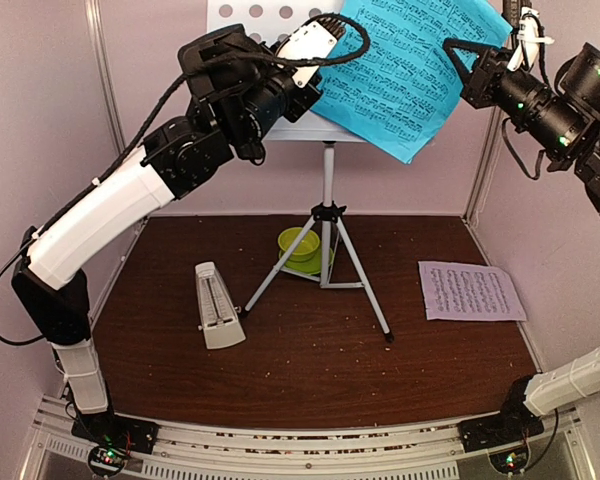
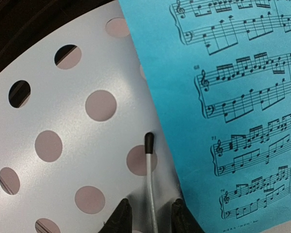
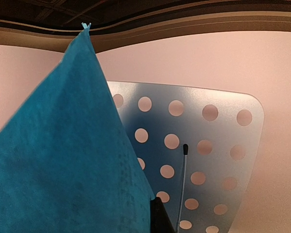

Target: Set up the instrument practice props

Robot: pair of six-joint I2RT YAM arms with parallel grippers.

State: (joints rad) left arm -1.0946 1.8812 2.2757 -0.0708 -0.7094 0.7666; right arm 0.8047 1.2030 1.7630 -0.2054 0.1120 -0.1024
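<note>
On my brown desk (image 1: 310,375) lie the cream pyramid metronome (image 1: 218,305) and pale pink music sheet (image 1: 470,291), well apart; beyond, my right tool (image 1: 462,62) pinches the blue music sheet (image 1: 405,75) across the pale perforated music stand (image 2: 63,121) (left tool (image 2: 150,219) narrowly parted).

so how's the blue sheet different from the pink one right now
The blue sheet is raised and tilted against the top of the music stand. The pink sheet lies flat on the table, right of the stand's legs. The blue sheet seems pinched at its edge by the right hand, while nothing touches the pink sheet. Both carry printed music.
</note>
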